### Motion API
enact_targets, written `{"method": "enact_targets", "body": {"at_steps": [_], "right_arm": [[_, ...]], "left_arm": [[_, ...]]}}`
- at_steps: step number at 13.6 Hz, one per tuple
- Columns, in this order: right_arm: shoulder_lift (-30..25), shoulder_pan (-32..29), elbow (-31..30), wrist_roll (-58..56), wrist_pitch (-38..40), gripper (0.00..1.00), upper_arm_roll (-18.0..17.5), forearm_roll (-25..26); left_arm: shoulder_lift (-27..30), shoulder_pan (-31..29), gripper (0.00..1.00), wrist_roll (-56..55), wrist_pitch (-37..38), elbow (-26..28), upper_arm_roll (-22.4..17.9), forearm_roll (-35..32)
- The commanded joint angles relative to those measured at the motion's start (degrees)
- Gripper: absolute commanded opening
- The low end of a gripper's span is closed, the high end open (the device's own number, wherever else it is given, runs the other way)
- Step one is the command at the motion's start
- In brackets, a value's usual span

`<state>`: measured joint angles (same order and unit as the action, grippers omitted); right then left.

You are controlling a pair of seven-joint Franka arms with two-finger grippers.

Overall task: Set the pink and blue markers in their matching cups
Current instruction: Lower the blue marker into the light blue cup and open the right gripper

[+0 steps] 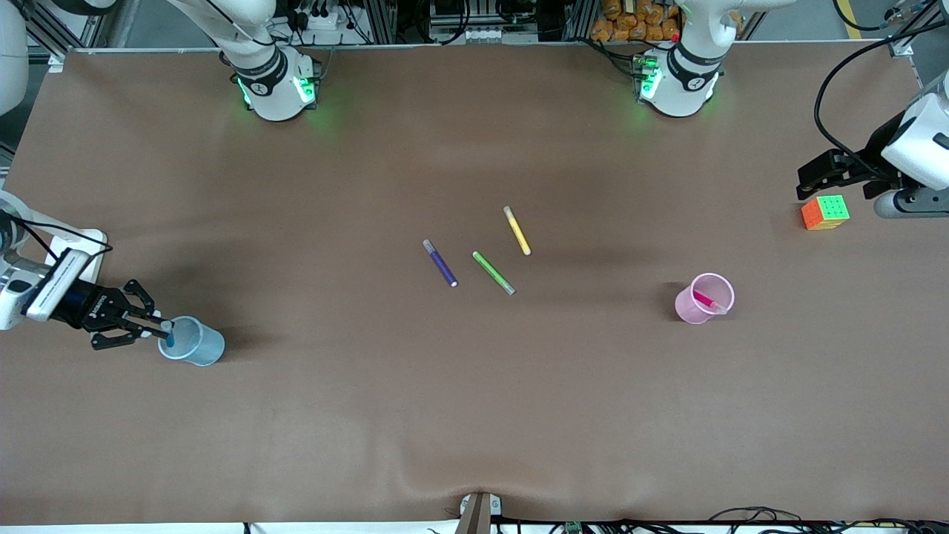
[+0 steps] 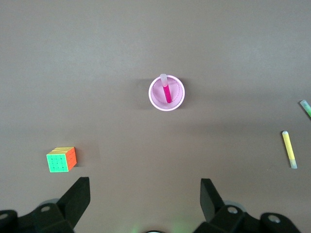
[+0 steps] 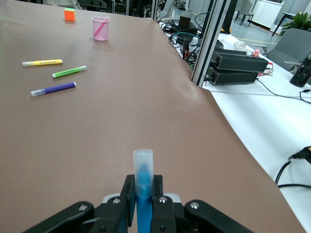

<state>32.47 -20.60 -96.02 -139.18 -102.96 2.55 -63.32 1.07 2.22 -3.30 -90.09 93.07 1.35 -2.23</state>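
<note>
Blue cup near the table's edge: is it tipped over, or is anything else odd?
No, the blue cup is upright, near the right hand, which is shut on the blue marker at its rim. The pink cup stands upright with the pink marker inside. Nothing is spilled.

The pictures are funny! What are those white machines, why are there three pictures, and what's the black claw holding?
Those are two robot arms at a brown table. One picture looks down from high up; the others come from cameras on each wrist. The right gripper is shut on the blue marker, with its tip inside the blue cup. The left gripper is open, waiting high above the table, off to one side of the rainbow cube. The pink marker already stands in the pink cup. Purple, green and yellow markers lie mid-table.
</note>
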Motion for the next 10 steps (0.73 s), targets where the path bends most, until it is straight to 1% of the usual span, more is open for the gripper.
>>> {"method": "enact_targets", "body": {"at_steps": [1,2,10], "right_arm": [[2.9,-1.7,2.1,-1.6,0.4,0.0,-0.9,-1.4],[2.9,-1.7,2.1,-1.6,0.4,0.0,-0.9,-1.4],[2.9,-1.2,3.0,-1.5,0.3,0.0,-0.9,-1.4]], "left_arm": [[-0.5,-0.1,1.0,1.1,1.8,-1.7,-0.1,0.9],[-0.4,-0.1,1.0,1.0,3.1,-1.5,-0.1,0.9],[0.4,-0.4,1.0,0.8,2.9,-0.5,0.0,2.0]]}}
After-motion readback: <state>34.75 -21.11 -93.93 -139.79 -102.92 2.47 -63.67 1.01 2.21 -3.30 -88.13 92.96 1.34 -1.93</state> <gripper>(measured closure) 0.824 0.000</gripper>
